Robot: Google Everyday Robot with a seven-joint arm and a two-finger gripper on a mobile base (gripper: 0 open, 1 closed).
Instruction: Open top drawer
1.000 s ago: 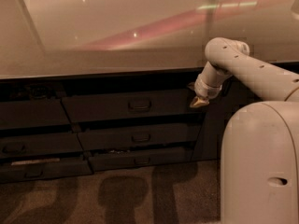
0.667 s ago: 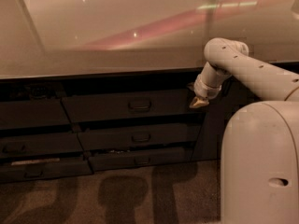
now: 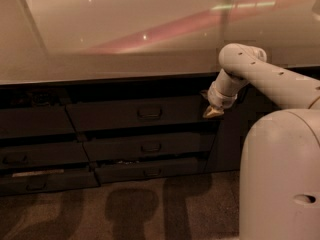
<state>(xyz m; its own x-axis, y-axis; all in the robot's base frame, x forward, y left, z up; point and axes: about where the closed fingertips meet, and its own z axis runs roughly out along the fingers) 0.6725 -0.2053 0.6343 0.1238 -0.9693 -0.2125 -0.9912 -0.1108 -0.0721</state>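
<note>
The hand (image 3: pixel 214 112) is hanging at centre right of the frame, by the right end of the top drawer (image 3: pixel 105 115). I cannot tell whether it is apart or together. The drawer front is running horizontally, and its handle (image 3: pixel 149 113) is lying leftward of the hand.

pale glossy tabletop (image 3: pixel 125 34) with a pinkish light streak across it, brownish carpeted floor (image 3: pixel 150 209) below with shadows, hand (image 3: pixel 213 112) just under the tabletop's front edge, right side
</note>
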